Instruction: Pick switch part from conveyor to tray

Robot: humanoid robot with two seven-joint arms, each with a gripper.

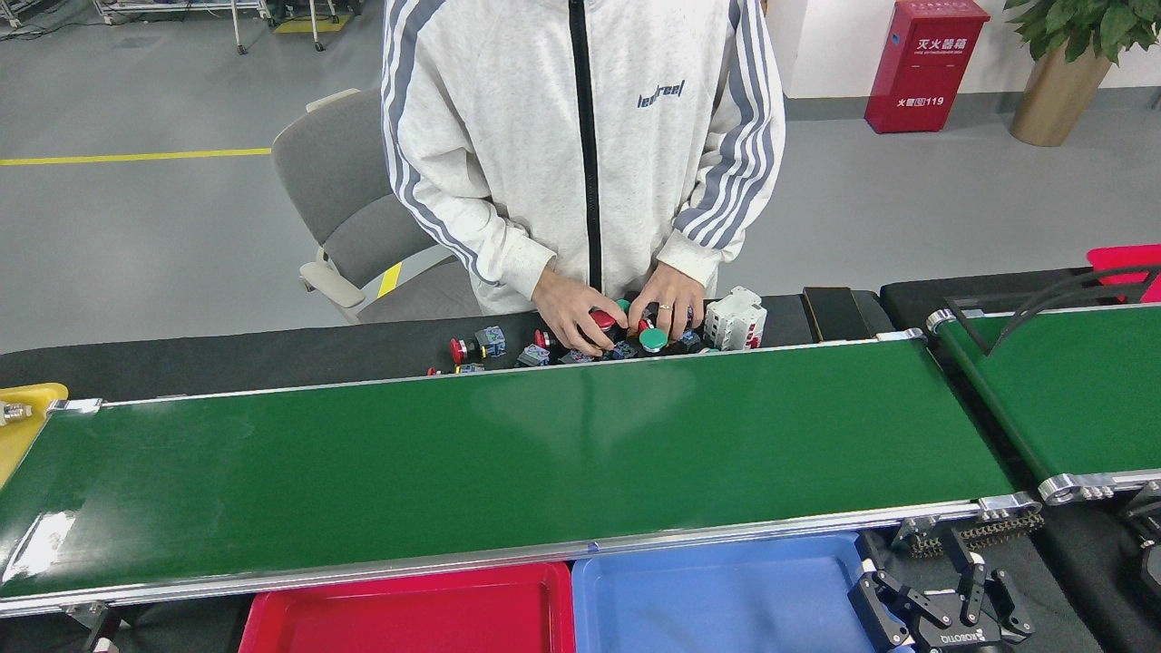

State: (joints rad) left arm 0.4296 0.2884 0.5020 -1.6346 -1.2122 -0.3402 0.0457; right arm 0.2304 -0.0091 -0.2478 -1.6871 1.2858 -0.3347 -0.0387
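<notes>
Switch parts, small red- and green-capped buttons with grey blocks, lie on the black surface beyond the belt, under a person's hands. Our right gripper, black, sits low right with fingers spread open, beside the blue plastic tray and red plastic tray. We see the long dark green conveyor bare. Left gripper: out of view.

Glossy grey floor with a yellow line, grey armchair, red fire cabinet by a white wall, potted plant at right
</notes>
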